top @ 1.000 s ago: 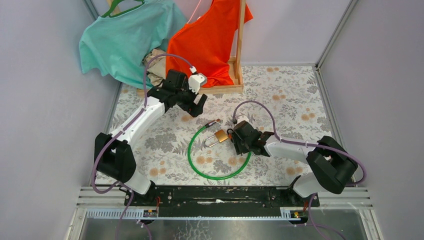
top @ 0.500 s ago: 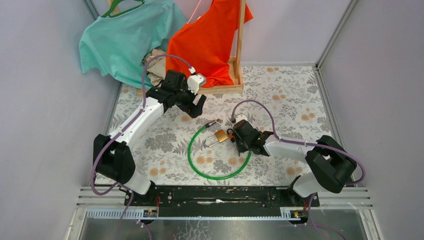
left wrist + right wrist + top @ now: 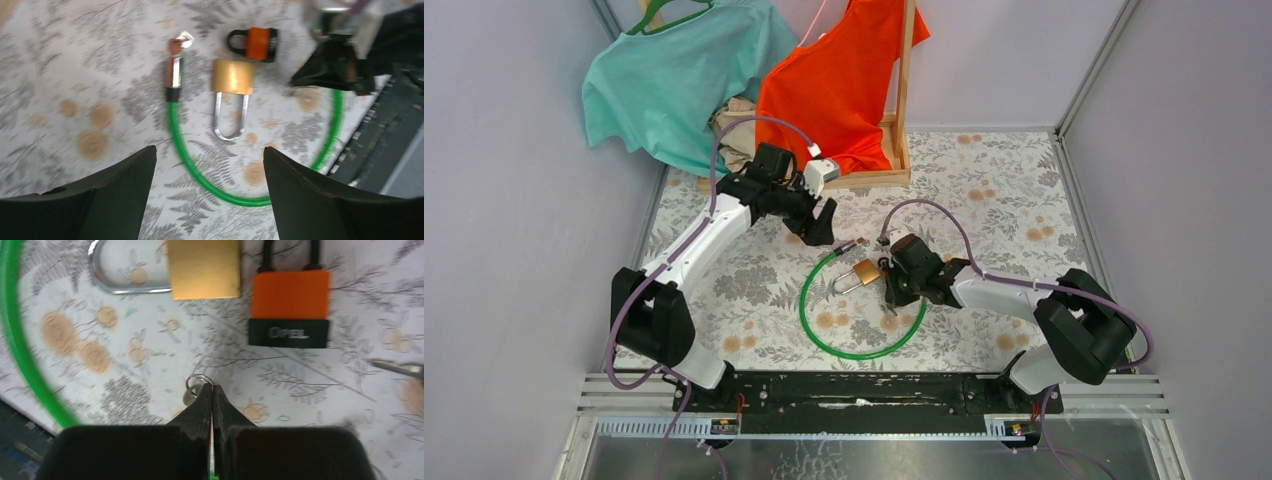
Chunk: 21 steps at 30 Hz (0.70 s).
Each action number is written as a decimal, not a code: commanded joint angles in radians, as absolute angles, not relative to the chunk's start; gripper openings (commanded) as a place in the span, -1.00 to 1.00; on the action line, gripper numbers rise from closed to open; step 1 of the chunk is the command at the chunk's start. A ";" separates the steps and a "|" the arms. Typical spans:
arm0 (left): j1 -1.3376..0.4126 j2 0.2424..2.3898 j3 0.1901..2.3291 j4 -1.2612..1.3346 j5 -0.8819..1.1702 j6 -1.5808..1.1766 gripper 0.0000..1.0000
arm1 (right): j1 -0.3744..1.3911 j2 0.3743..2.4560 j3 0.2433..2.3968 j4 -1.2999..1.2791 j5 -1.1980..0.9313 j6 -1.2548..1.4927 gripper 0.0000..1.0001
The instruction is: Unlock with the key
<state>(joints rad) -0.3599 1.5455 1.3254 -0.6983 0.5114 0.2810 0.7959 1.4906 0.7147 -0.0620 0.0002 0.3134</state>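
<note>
Over the last second I had brought the left tool [image 3: 820, 224] a little closer to the middle of the counter [image 3: 1024, 190]. It hung above the brass padlock [image 3: 865, 272] with its fingers spread wide and nothing between them. The right tool [image 3: 210, 390] had crept a little toward the lock. Its fingers were pressed together on the key [image 3: 190, 396], whose small ring poked out just past the tips. I took this to mean both arms were closing in: one to steady the lock, the other to bring the key to it, with insertion not yet begun. The brass padlock lay flat near the middle of the counter, inside the loop of green cable [image 3: 824, 335]. Its plain gold body was toward the right tool and its steel shackle pointed away. From the left wrist both shackle legs appeared seated, so I judged it locked. I could not see a keyhole. Just beside it sat an orange padlock [image 3: 290, 292] with a black base, close enough that I would need to aim carefully.
</note>
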 commanded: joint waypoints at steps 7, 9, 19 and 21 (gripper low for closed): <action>-0.347 1.544 1.269 -0.833 0.995 0.444 0.62 | 0.726 1.403 0.731 0.009 -0.391 0.453 -1.00; -0.347 1.538 1.253 -0.837 1.027 0.462 0.62 | 0.719 1.379 0.740 0.016 -0.414 0.473 -1.00; -0.349 1.541 1.146 -0.697 1.281 0.376 0.67 | 0.713 1.319 0.890 0.041 -0.535 0.578 -1.00; -0.348 1.542 1.124 -0.688 1.351 0.381 0.65 | 0.713 1.307 0.921 0.044 -0.550 0.595 -1.00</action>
